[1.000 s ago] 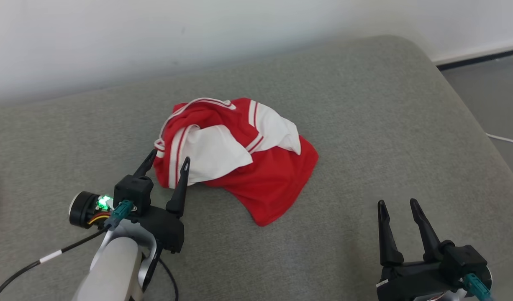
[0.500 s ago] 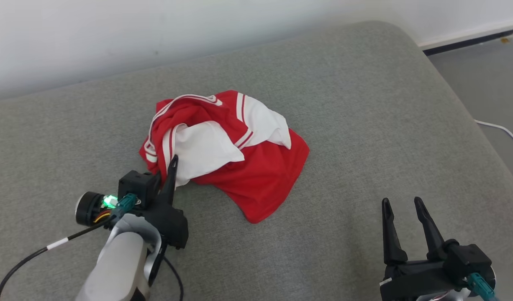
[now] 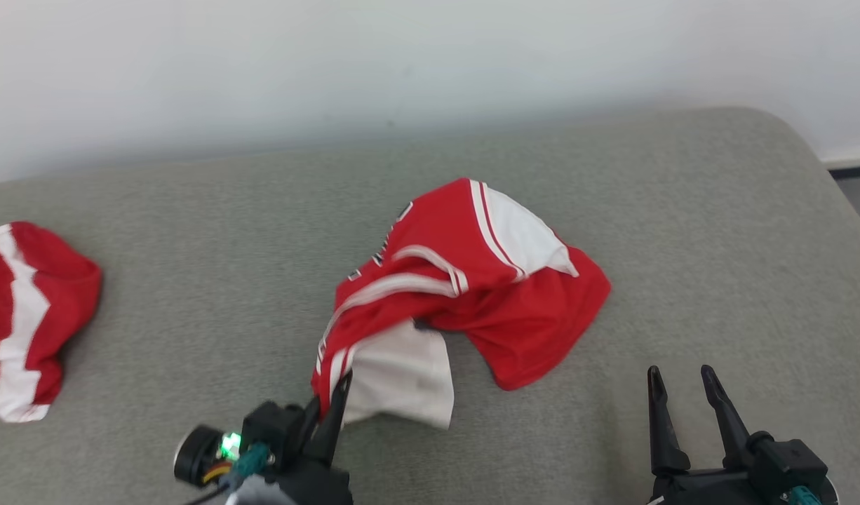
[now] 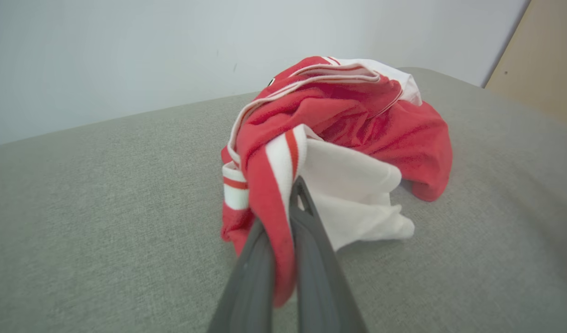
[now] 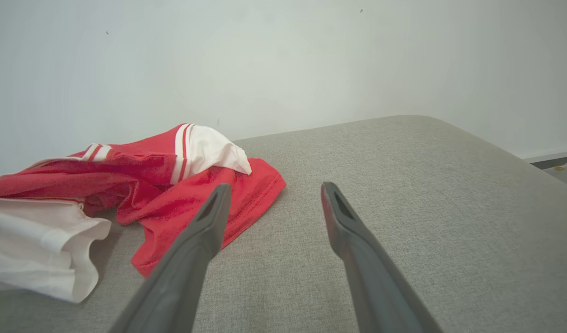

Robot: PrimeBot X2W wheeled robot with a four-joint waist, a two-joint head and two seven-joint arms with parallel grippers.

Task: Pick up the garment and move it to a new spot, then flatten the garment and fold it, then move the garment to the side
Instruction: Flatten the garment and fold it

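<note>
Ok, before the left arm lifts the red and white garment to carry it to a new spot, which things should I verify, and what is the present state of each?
1. Left gripper shut on the red and white garment: ok, a striped edge sits between its fingers.
2. Grip takes one layer only: cannot tell, the cloth is bunched there.
3. Right gripper open and apart from the cloth: ok.
4. Garment free to come off the grey cushion: cannot tell, its underside is hidden.
5. Second red and white garment, at the far left, lies apart from the held one: ok.
</note>
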